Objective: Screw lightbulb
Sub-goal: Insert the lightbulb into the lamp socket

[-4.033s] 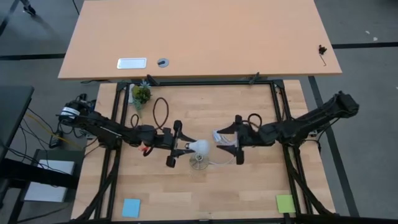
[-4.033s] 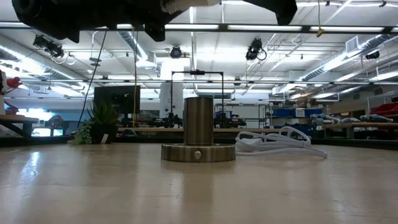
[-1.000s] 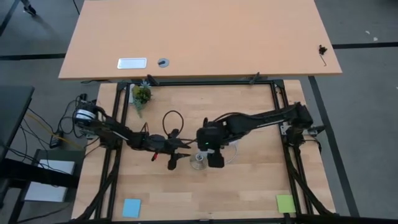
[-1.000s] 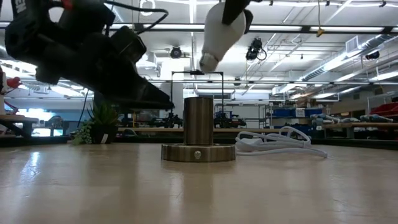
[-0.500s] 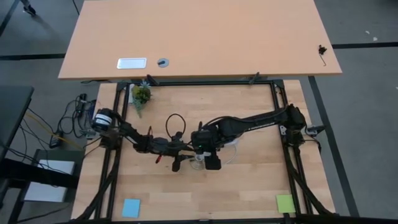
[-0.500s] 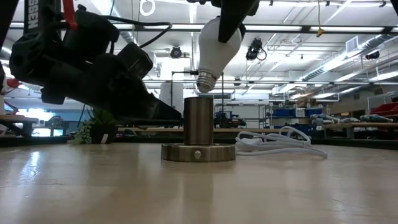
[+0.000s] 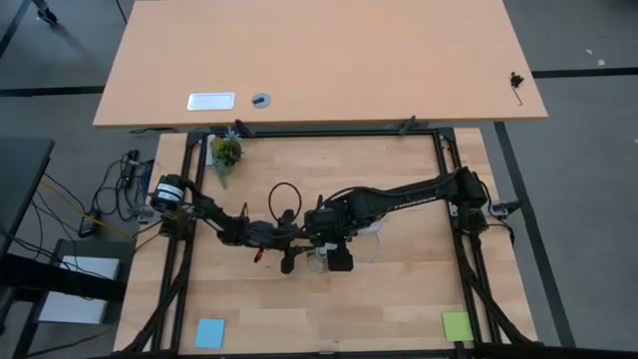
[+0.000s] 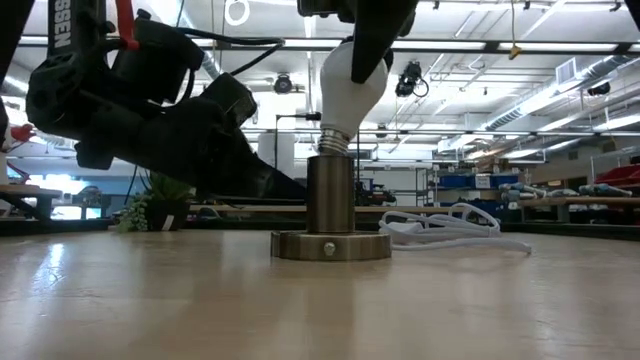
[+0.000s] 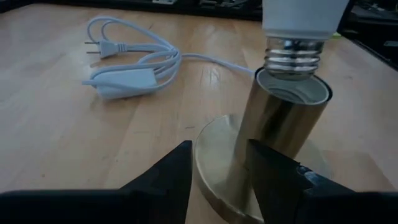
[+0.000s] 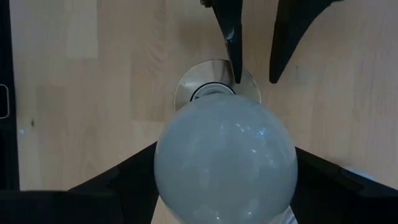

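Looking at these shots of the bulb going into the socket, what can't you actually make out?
- Bulb thread depth: its base sits at the socket mouth in the low and left wrist views; the socket wall hides any engagement.
- Left gripper contact: fingers flank the socket base; touching or not is unclear.
- High view: the right gripper covers bulb and socket.
- Right wrist view: the bulb blocks the socket opening.

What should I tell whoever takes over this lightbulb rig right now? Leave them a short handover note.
Right gripper: shut on the white pear-shaped lightbulb, holding its head from above, slightly tilted.
Left gripper: low at the round brass socket stand; its fingers straddle the base's edge, grip unclear.
Coiled white power cable: lying on the wooden table behind the stand.
Done: threaded base set at the socket mouth.
Left: straighten the bulb, screw it in; threads are exposed.
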